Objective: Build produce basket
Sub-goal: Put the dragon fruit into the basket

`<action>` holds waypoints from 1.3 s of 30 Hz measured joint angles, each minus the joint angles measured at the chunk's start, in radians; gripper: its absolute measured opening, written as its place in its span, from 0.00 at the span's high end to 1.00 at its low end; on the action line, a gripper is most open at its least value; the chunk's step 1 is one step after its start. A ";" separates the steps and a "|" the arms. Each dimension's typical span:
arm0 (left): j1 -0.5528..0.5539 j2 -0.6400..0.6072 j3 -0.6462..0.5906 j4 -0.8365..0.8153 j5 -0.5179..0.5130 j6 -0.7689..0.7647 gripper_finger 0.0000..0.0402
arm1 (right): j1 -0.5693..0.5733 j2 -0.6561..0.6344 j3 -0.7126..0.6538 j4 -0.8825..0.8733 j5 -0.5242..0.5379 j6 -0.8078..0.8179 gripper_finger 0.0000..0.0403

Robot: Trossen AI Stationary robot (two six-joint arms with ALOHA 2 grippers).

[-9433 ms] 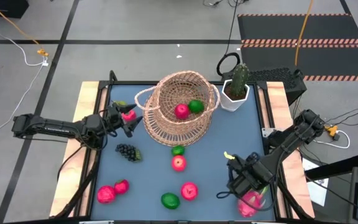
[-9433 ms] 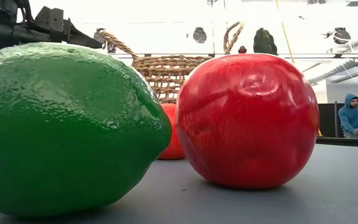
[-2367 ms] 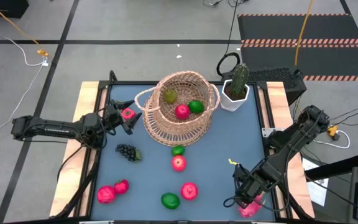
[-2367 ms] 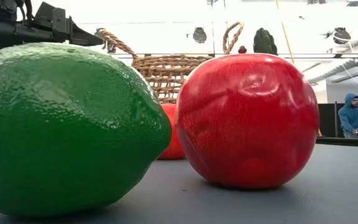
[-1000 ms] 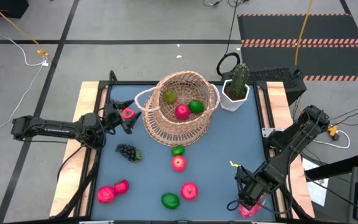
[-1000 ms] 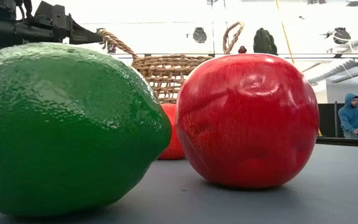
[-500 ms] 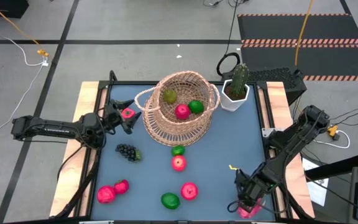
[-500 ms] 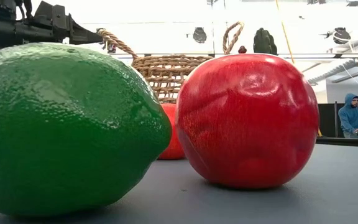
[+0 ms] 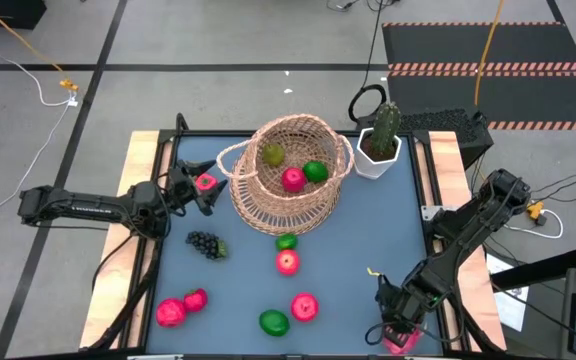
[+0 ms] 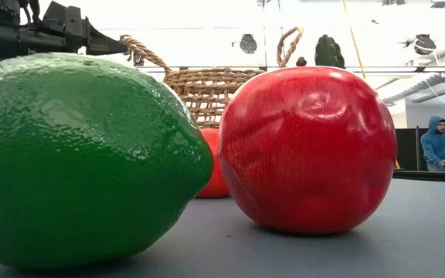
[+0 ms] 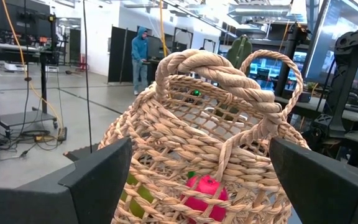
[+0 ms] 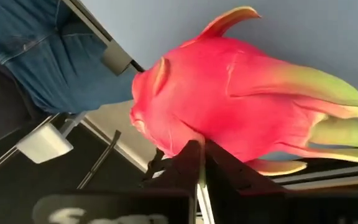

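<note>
No legible text, label, brand, number or sign appears in any view. In the right wrist view, pale marks on a dark surface at 7 o'clock are too blurred to read.

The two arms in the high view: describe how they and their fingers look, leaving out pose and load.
Both arms are dark, slim and jointed. The left arm ends in a left gripper. Its fingers are broad, matte dark wedges. The right arm runs to the right gripper, whose fingers are narrow dark blades; loose cables lie by its base.
</note>
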 joint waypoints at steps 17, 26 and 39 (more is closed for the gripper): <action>0.000 0.000 0.000 0.014 0.000 0.014 0.05 | -0.152 -0.211 0.000 0.132 0.579 -0.639 1.00; 0.000 0.000 0.000 0.027 -0.010 0.022 0.05 | -0.400 -0.314 0.000 0.724 0.786 -1.572 1.00; 0.000 0.000 0.000 -0.012 -0.010 0.045 0.05 | -0.872 -0.140 0.000 0.998 0.784 -1.941 1.00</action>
